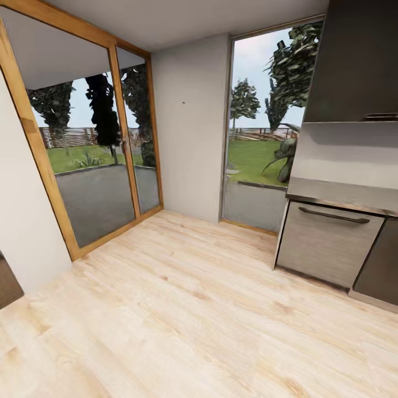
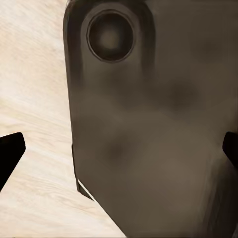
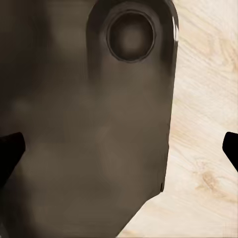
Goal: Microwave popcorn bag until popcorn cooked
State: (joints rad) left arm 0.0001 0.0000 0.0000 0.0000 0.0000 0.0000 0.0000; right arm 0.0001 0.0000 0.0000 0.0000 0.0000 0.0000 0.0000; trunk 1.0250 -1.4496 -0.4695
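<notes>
The kitchen's pale wood plank floor (image 1: pixel 182 309) spreads across the head view, up to a wood-framed sliding glass door (image 1: pixel 94 149) and a tall window (image 1: pixel 260 127) giving onto a garden. By the right wall, a grey steel countertop (image 1: pixel 342 194) sits over a drawer front with a bar handle (image 1: pixel 333 215), under a dark cabinet (image 1: pixel 356 61).

Left gripper (image 2: pixel 119 153) and right gripper (image 3: pixel 119 153): fingertips spread wide, nothing held, each facing a dark robot body panel (image 2: pixel 153 129) over the floor.

A home kitchen (image 1: pixel 188 127): steel countertop (image 1: pixel 342 194), dark cabinets (image 1: pixel 356 61), plank floor (image 1: pixel 182 309), garden-facing glass doors (image 1: pixel 94 160).
</notes>
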